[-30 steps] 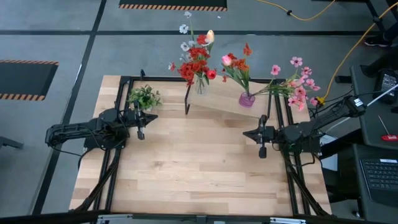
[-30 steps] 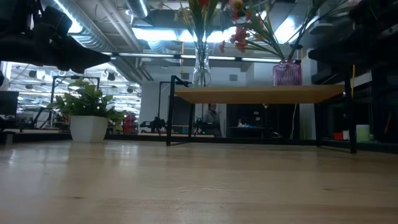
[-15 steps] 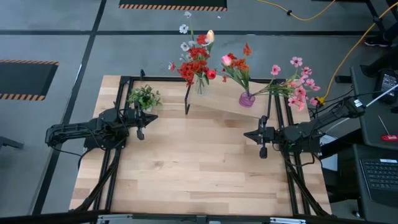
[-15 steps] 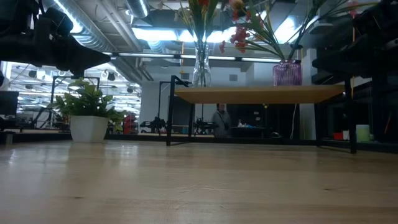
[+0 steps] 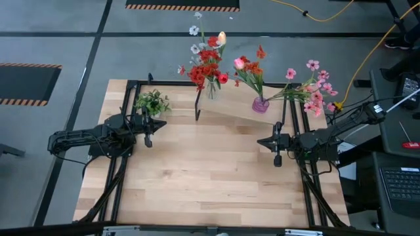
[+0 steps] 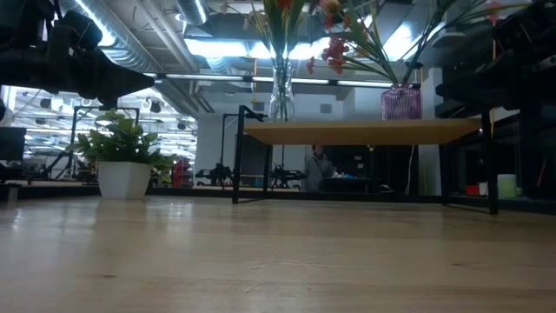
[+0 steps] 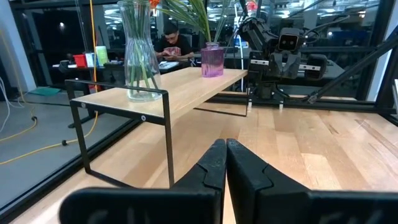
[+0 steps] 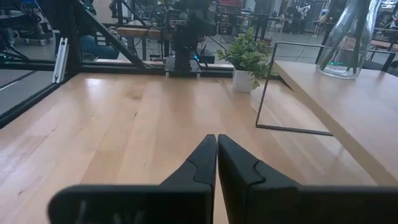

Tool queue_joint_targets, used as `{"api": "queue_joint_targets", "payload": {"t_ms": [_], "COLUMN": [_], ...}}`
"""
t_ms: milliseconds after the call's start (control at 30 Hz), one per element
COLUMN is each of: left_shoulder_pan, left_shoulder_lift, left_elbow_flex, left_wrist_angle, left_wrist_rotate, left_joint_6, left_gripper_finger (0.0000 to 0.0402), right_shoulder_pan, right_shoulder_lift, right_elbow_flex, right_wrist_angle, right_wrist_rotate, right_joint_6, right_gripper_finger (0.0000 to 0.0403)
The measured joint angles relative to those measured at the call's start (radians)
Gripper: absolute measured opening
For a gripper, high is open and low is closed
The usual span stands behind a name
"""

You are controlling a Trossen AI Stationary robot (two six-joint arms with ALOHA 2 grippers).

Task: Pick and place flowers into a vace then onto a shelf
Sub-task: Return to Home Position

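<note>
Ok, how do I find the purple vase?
Look at the small wooden shelf at the far edge of the table. Two vases stand on it; the purple vase is the short one nearer the right arm, unlike the tall clear vase beside it.

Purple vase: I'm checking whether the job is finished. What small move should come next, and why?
Probably just let both arms settle at rest. The purple vase and the clear vase stand upright on the shelf, flowers in them; the left hand and right hand are shut, empty, away from the shelf.
</note>
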Motion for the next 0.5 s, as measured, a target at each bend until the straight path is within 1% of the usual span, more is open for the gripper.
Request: {"api": "queue_joint_targets", "payload": {"t_ms": [500], "left_shoulder_pan": [0.000], "left_shoulder_lift": [0.000], "left_elbow_flex": [0.000], "left_wrist_angle": [0.000], "left_wrist_rotate": [0.000], "left_joint_6": [0.000], "left_gripper_finger": [0.0004], "right_shoulder_pan": [0.014], "right_shoulder_lift": [-0.010], "right_elbow_flex": [0.000], "right_wrist_angle": [-0.004], "right_wrist_rotate": [-0.007], "right_joint_6": [-0.004], "right_gripper_finger": [0.0020]}}
